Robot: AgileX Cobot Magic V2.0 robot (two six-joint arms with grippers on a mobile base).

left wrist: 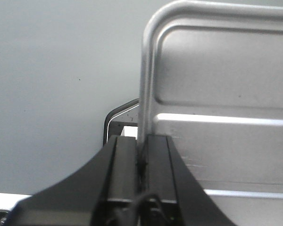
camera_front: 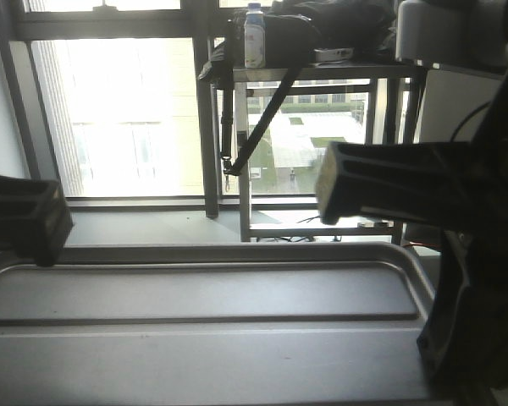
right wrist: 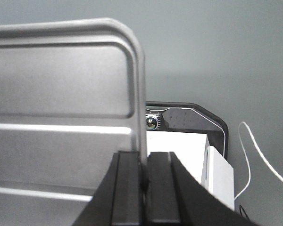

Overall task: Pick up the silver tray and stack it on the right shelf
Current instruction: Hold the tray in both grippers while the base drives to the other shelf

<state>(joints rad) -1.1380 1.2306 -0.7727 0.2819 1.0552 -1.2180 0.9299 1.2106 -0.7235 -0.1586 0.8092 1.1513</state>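
Observation:
The silver tray (camera_front: 203, 330) fills the lower part of the front view, held up close to the camera. My left gripper (left wrist: 141, 143) is shut on the tray's left rim (left wrist: 145, 94); it shows as a dark block at the left of the front view (camera_front: 21, 220). My right gripper (right wrist: 145, 157) is shut on the tray's right rim (right wrist: 140, 108); it shows at the right of the front view (camera_front: 381, 182). The tray's ribbed bottom faces both wrist cameras. The right shelf is not clearly in view.
A metal-framed table (camera_front: 322, 72) stands ahead by the bright window (camera_front: 127, 110), with a white bottle (camera_front: 254, 35) and a black bag (camera_front: 322, 25) on top. Below the tray, the right wrist view shows a white box (right wrist: 219, 176) and a black-edged base (right wrist: 198, 120).

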